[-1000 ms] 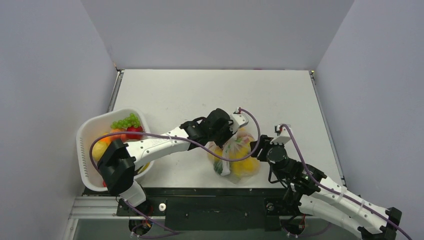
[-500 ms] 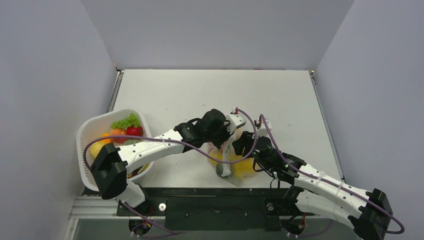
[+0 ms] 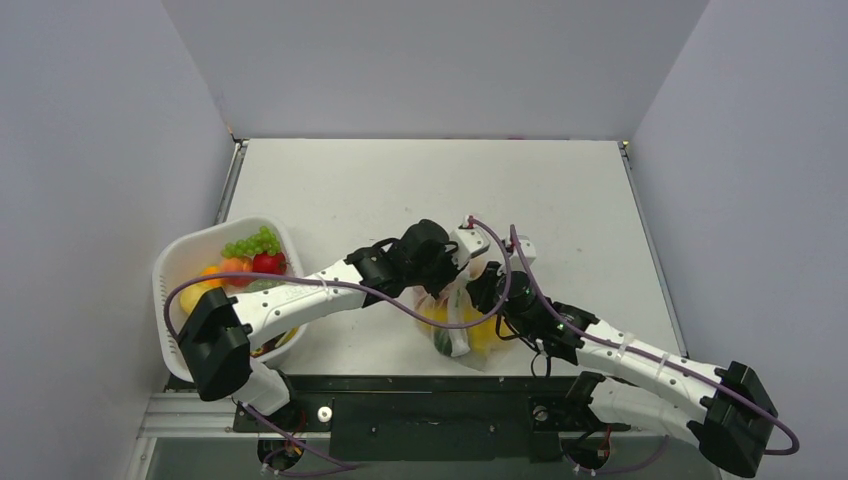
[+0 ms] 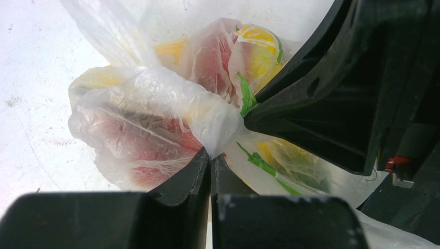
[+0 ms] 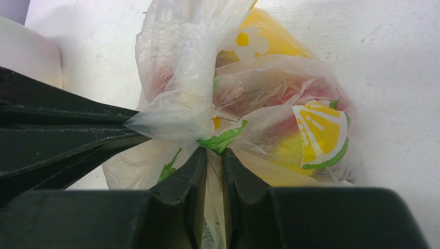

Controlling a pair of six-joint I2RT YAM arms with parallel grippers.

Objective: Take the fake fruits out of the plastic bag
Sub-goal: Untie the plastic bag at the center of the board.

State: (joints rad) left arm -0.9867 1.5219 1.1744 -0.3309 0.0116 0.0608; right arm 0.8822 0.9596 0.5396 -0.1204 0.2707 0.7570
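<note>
As the left wrist view is showing, the left gripper [image 4: 210,160] is pressing its jaws fully together on a gathered fold of the bag [image 4: 150,98], coming in from 6 o'clock. The film is bulging around the fruits [image 4: 207,57], red and yellow shapes sitting at 12 o'clock of the pinch. The film is looking thin, soft and slippery, so I am judging that it will bunch and fold easily between the jaws. The fruits are looking light, hard and glossy, and likely to roll once freed.

In the right wrist view, the right gripper [image 5: 213,155] is clamping another fold of film from 6 o'clock, with only a sliver of gap showing between its jaws and plastic caught in it. The left gripper is reaching in from 9 o'clock, holding its gather just beside. The best holds, I am judging, are these bunched folds, drawn apart to open the mouth, not the fruits through the film. No writing is showing. There is only a white flower mark at 12 o'clock and a lemon-slice pattern at 3 o'clock.

In the top view, the bag is lying on the table [image 3: 400,180] near its 6 o'clock edge, with both grippers meeting over it. The basket [image 3: 182,258], at 9 o'clock of the bag, is holding other fruits. Those in the bag are not yet out.
</note>
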